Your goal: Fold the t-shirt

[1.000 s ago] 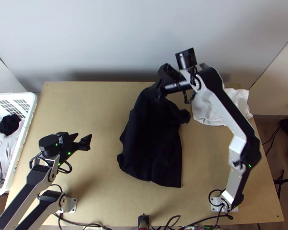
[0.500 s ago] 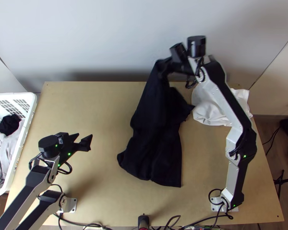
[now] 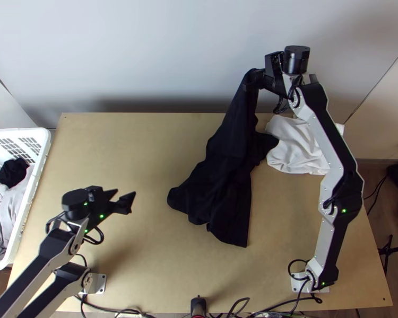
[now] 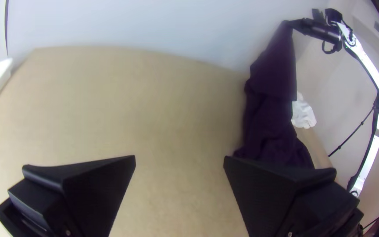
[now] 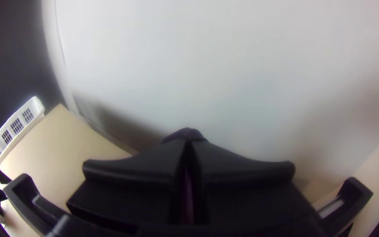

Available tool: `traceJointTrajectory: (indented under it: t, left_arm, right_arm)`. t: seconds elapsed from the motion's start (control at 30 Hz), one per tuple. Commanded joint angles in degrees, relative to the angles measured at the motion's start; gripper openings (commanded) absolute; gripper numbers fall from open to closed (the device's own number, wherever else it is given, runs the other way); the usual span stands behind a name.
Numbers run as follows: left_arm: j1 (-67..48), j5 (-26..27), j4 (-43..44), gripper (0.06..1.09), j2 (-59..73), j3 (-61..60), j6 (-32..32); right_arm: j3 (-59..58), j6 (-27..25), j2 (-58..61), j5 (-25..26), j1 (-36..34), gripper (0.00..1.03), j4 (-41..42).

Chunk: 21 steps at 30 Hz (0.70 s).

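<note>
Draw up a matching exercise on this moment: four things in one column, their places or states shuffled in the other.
1. left gripper
2. black t-shirt
3. white cloth
4. laundry basket

A. bunched near the far right corner of the table
B. beside the table's left edge
C. one end raised in the right gripper, the rest lying in loose folds
D. open, with nothing between its fingers

Pairs: 1-D, 2-C, 3-A, 4-B
</note>
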Motion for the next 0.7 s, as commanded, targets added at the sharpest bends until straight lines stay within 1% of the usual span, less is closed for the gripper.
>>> traceJointTrajectory:
  t: [0.0, 0.07, 0.1, 0.2, 0.43, 0.53, 0.67]
  left_arm:
    - [-4.9, 0.4, -4.6, 1.04, 8.8, 2.7, -7.1]
    - [-7.5, 0.7, -5.0, 1.04, 11.6, 4.1, -9.5]
    - [-8.4, 2.0, -4.5, 1.04, 12.1, 4.3, -10.5]
    - [-10.2, 5.0, -0.4, 1.04, 12.8, 4.3, -13.5]
    - [-9.7, 12.9, 10.0, 1.04, 19.9, 5.1, -17.3]
    - [-9.7, 14.6, 12.5, 1.04, 22.5, 6.5, -19.5]
    - [-9.7, 16.2, 13.9, 1.04, 27.2, 9.0, -20.4]
  right_arm:
    - [-2.4, 0.2, -1.6, 0.7, -0.1, 0.03, -0.2]
    - [-2.5, 0.2, -1.9, 0.8, 0.2, 0.03, -1.2]
    - [-2.5, 0.2, -2.1, 0.9, 0.5, 0.03, -1.7]
    - [-3.7, 0.2, -2.8, 1.8, 1.5, 0.03, -2.6]
    - [-6.7, -0.1, -4.7, 4.1, 2.5, 0.03, -3.4]
    - [-8.8, 0.0, -6.0, 4.9, 2.7, 0.03, -3.5]
    - [-10.8, 0.0, -7.4, 5.9, 3.0, 0.03, -3.4]
